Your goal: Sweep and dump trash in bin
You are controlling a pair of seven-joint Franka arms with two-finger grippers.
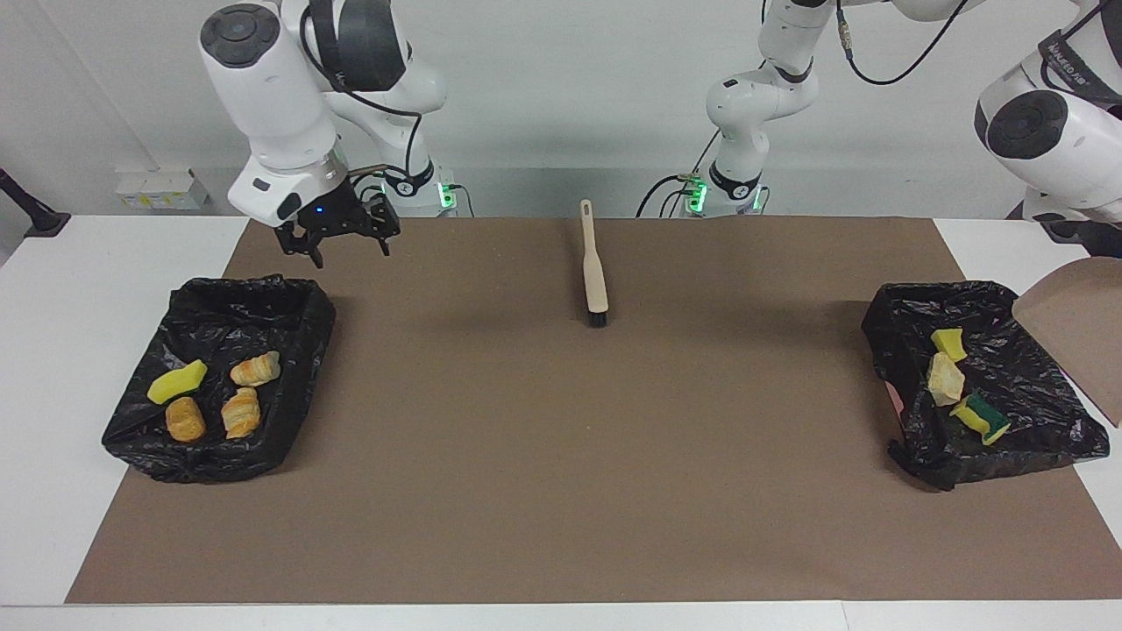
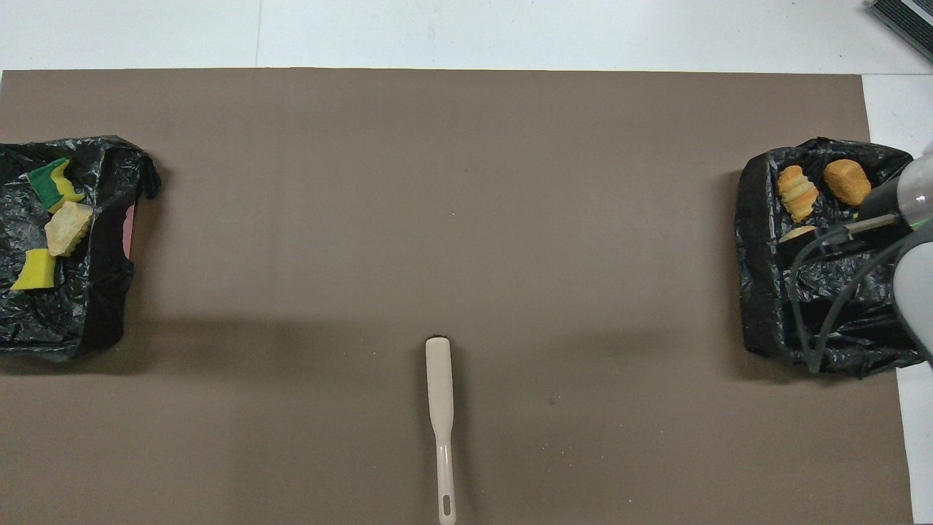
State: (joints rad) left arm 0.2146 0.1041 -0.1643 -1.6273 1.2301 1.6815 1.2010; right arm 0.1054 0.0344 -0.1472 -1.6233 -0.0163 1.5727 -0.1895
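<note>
The trash lies in two black-lined bins. In the bin at the left arm's end sit a yellow sponge, a bread piece and a yellow-green sponge; the same three show in the overhead view in that bin. The beige dustpan hangs steeply tilted over this bin with nothing on it. My left gripper holding it is outside both views. My right gripper is open with nothing in it, in the air over the bin at the right arm's end.
The bin at the right arm's end holds a yellow sponge and croissant pieces. A beige brush lies on the brown mat near the robots' edge, bristles pointing away from them.
</note>
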